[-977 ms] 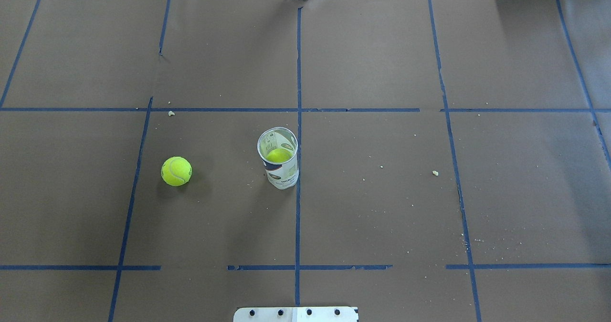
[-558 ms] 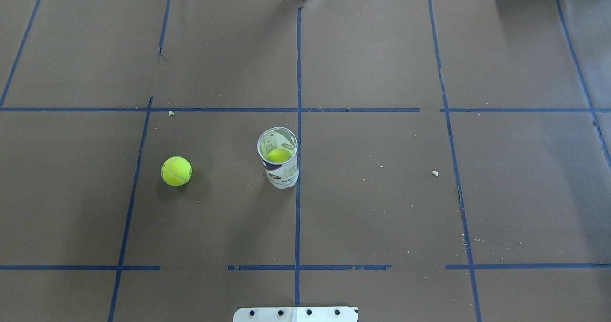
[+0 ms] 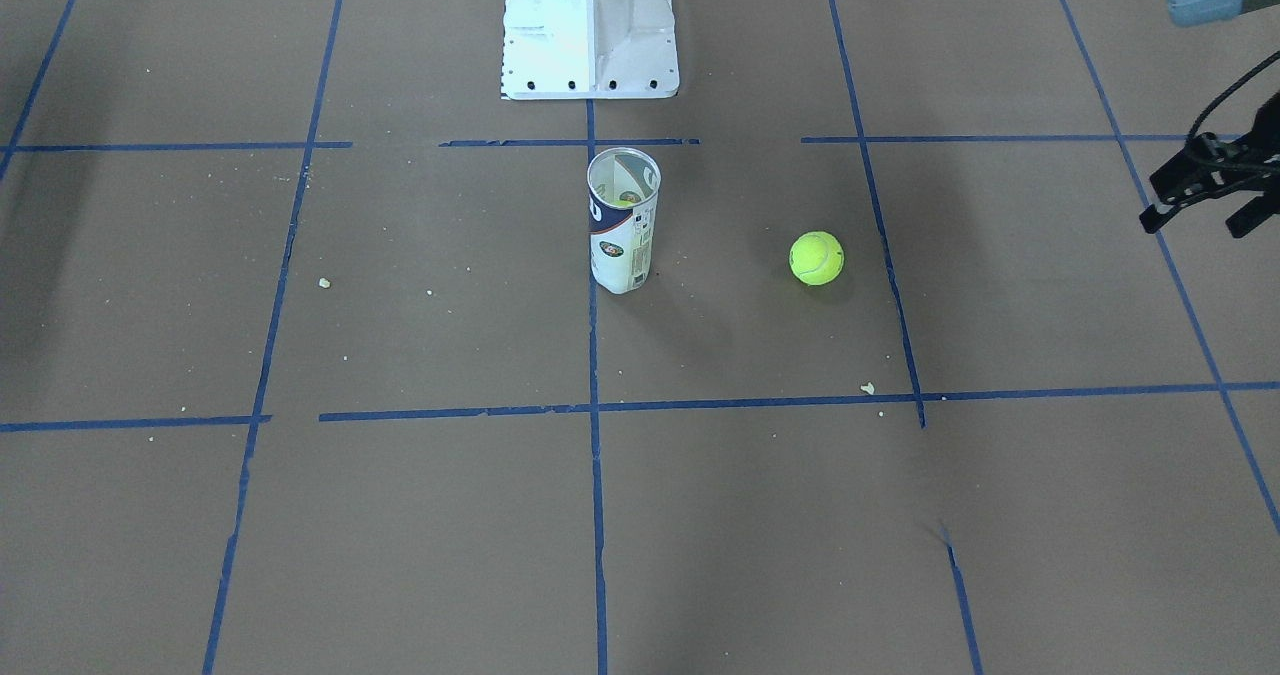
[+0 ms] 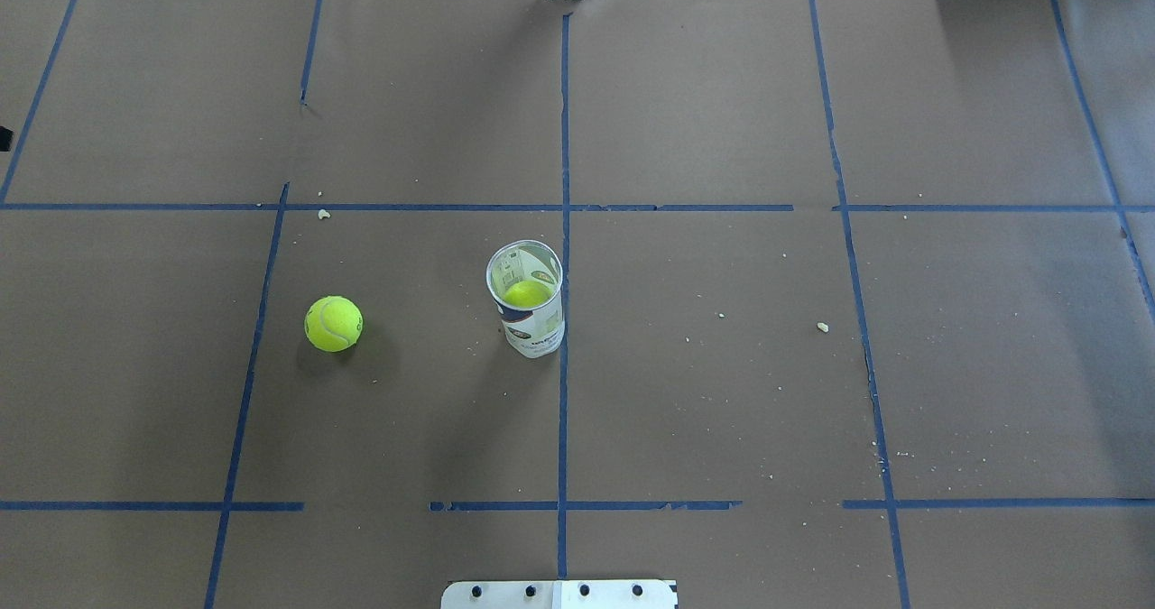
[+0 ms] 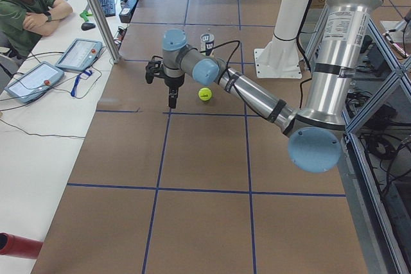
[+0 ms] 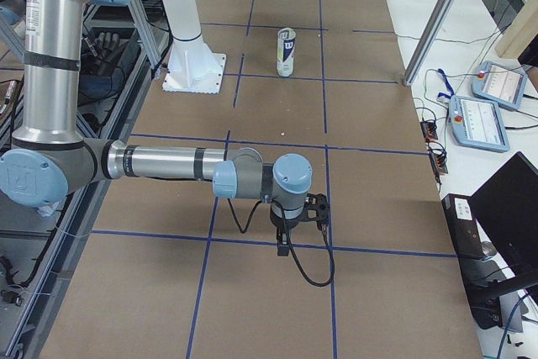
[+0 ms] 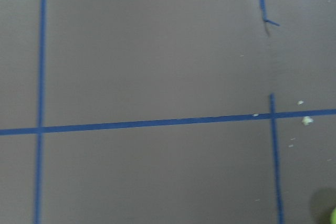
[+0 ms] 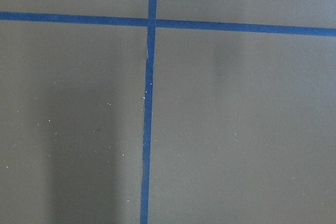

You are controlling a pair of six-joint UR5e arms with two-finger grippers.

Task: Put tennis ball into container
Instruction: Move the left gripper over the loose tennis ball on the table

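A yellow-green tennis ball lies loose on the brown paper, left of the container in the overhead view. The container stands upright with its mouth open, and a second ball sits inside it. My left gripper hovers open and empty, well out to the side of the loose ball. The left wrist view catches only a sliver of the ball at its bottom right corner. My right gripper hangs over bare paper far from both; it is open.
The white metal pedestal stands at the robot's side of the table, behind the container. Small crumbs dot the paper. An operator sits by tablets beyond the far edge.
A dark sliver of my left gripper has come into the overhead view at its left edge. The ball and the container have not moved.
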